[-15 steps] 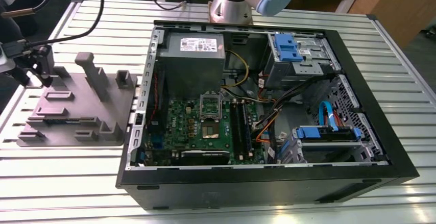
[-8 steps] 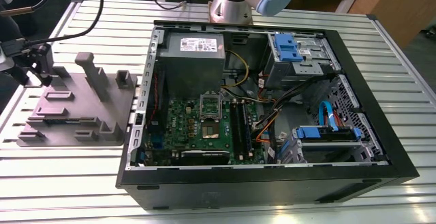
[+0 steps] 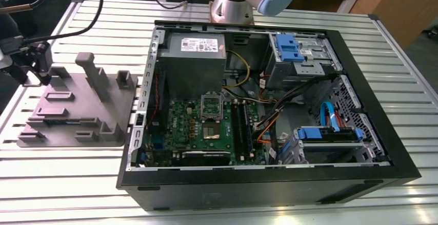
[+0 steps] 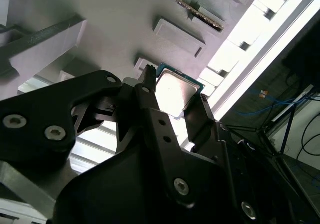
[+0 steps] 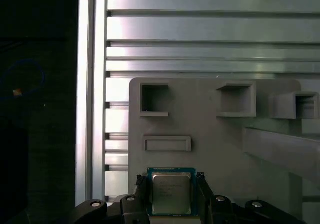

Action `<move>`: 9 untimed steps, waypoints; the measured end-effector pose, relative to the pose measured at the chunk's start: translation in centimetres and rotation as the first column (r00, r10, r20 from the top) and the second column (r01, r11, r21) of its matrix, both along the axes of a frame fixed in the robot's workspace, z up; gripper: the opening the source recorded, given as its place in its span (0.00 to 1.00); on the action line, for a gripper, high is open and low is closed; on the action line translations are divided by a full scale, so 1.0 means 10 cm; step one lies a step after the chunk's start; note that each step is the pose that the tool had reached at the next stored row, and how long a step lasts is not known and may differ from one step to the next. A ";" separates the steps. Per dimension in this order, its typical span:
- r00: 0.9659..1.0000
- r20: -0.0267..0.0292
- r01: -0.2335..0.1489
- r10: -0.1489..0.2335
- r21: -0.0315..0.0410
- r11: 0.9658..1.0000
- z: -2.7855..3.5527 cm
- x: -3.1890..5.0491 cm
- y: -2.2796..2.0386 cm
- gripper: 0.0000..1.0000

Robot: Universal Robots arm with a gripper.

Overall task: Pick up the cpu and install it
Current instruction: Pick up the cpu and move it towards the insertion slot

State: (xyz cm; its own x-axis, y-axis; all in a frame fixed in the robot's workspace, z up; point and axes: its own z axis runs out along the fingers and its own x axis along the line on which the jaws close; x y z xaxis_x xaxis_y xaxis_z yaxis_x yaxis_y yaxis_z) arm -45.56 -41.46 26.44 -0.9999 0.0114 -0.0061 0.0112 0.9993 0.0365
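- Two black jaws were closed on the cpu (image 5: 171, 194), one pressed against each of its opposite edges, as seen in the first wrist view.
- In the second wrist view the cpu (image 4: 176, 89) showed its silver-grey top facing away from the tray, with a thin green border around it.
- It sat over the grey tray (image 5: 210, 134) near one corner, just beside a shallow oblong recess (image 5: 167, 144). It hung clear of the tray.
- In the exterior view the jaws hung over the tray's far corner at the exterior view's left, well apart from the open computer case (image 3: 383, 148).
- The tray lay on the slatted metal surface (image 3: 68, 184), just beside the case.
- Inside the case the green motherboard (image 3: 184, 125) lay flat, with a square socket (image 3: 211, 129) near its middle.
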 end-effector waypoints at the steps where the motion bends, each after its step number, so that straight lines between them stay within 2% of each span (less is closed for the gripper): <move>1: 1.000 0.000 0.000 0.000 0.000 1.000 0.006 0.000 0.000 0.47; 9: 1.000 0.000 0.000 0.000 0.000 1.000 0.060 0.000 0.000 0.47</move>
State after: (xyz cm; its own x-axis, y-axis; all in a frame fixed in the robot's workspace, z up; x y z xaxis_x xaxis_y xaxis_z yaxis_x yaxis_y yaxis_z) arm -45.57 -41.46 27.04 -0.9999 0.0114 -0.0062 0.0112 0.9993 0.0365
